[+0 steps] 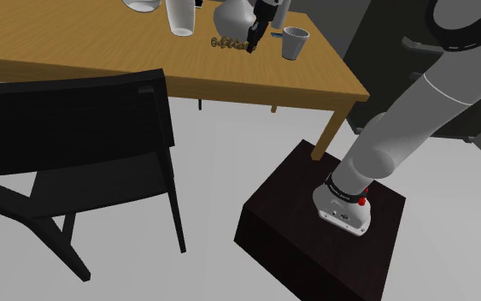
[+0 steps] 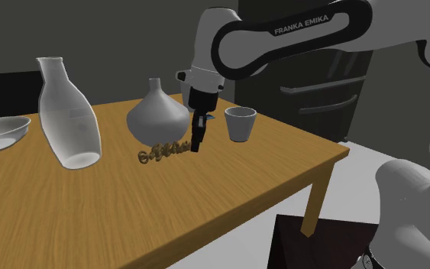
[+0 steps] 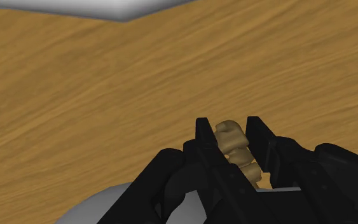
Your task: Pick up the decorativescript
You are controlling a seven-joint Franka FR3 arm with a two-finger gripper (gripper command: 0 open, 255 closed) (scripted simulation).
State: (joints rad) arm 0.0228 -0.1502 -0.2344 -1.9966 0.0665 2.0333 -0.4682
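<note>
Script ornament (image 2: 162,151): a tan piece that lies on the wooden tabletop (image 2: 228,183) near the centre of the second exterior view, just in front of a round grey vase (image 2: 157,115). The black tool (image 2: 196,144) stands over the ornament's right end in that view. In the wrist view its fingers (image 3: 203,137) clasp the ornament from both sides. A pale cup (image 2: 240,122) stands right of the tool, and a tall carafe (image 2: 68,115) stands at left.

text: "FRANKA EMIKA" | on: arm (image 2: 301,25), dark upper link | decorative script (image 2: 163,151): letters not legible
</note>
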